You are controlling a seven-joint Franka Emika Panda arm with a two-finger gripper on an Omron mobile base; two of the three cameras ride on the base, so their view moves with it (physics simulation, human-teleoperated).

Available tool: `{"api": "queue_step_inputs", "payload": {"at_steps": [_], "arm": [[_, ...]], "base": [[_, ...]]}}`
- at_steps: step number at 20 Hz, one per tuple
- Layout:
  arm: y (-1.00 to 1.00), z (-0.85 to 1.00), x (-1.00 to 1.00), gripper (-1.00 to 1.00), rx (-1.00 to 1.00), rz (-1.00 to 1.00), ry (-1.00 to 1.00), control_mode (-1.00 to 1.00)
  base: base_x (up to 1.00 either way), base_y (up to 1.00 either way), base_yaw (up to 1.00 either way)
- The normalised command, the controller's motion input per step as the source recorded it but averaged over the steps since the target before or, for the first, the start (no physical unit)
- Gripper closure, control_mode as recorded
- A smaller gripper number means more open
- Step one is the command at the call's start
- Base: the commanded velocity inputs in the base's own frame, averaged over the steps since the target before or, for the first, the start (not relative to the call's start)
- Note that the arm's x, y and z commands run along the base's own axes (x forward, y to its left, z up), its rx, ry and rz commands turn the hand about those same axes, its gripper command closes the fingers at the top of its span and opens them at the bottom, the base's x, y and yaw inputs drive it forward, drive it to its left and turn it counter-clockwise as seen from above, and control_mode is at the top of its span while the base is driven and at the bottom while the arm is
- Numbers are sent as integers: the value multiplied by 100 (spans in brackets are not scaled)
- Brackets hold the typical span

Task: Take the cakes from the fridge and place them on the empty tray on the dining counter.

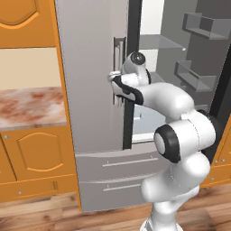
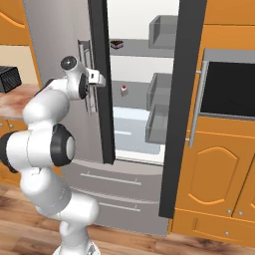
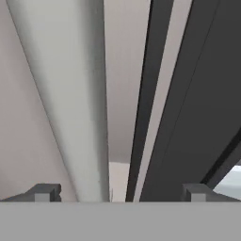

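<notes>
The fridge [image 1: 90, 67] stands with its left door shut and its right door [image 2: 182, 99] swung open, showing the white inside. On an upper shelf sits the dark chocolate cake [image 2: 117, 44]. The white cake with a red top [image 2: 124, 90] is on the shelf below. My gripper [image 1: 113, 76] [image 2: 102, 78] is at the left door's vertical bar handle [image 3: 70, 94], well left of the cakes. It is open, and the handle runs between its fingertips [image 3: 44, 192] with nothing held. The empty tray and the dining counter are out of view.
A wall counter with a reddish marble top [image 1: 27, 106] adjoins the fridge on the left, over orange cabinets [image 1: 36, 151]. A dark oven [image 2: 229, 89] is set in the cabinets on the right. The open door carries grey bins [image 1: 194, 74]. Two drawers [image 1: 117, 167] are below.
</notes>
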Motion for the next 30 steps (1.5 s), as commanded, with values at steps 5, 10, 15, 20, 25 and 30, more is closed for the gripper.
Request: {"api": "queue_step_inputs", "payload": {"at_steps": [5, 10, 15, 20, 25, 30], "arm": [[5, -48, 64, -100, -3, 0, -10, -100], [0, -51, 50, 100, -4, 0, -28, -100], [0, -25, 19, 100, -1, 0, -21, -100], [7, 0, 27, 100, 0, 0, 18, -100], [36, 0, -36, 100, 0, 0, 29, -100], [88, -1, -100, 100, 0, 0, 8, -100]], "base": [[0, 0, 0], [0, 0, 0], [0, 0, 0], [0, 0, 0], [0, 0, 0], [0, 0, 0]]}}
